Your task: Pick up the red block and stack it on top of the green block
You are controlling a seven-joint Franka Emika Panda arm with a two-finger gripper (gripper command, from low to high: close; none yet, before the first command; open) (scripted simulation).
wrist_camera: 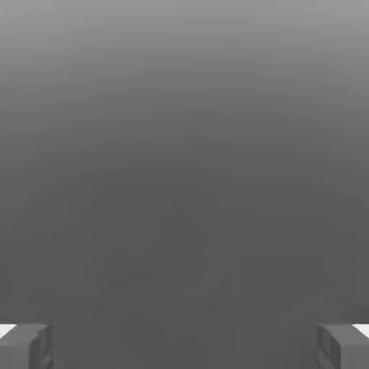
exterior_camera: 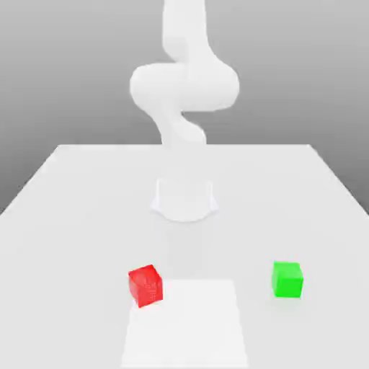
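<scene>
Gripper [wrist_camera: 184, 347] spread wide and empty in our hand view, our red block [exterior_camera: 145, 286] turned at an angle at the exterior view's left, our green block [exterior_camera: 287, 279] well apart at the exterior view's right, both on our pale desk [exterior_camera: 86, 238].

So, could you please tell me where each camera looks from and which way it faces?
Exterior view: off the arm, facing the arm and looking down on the table, red block and green block.
Hand view: on the hand, looking out past the gripper's open fingers at plain grey.
Shared: I can't identify any common thing.
</scene>
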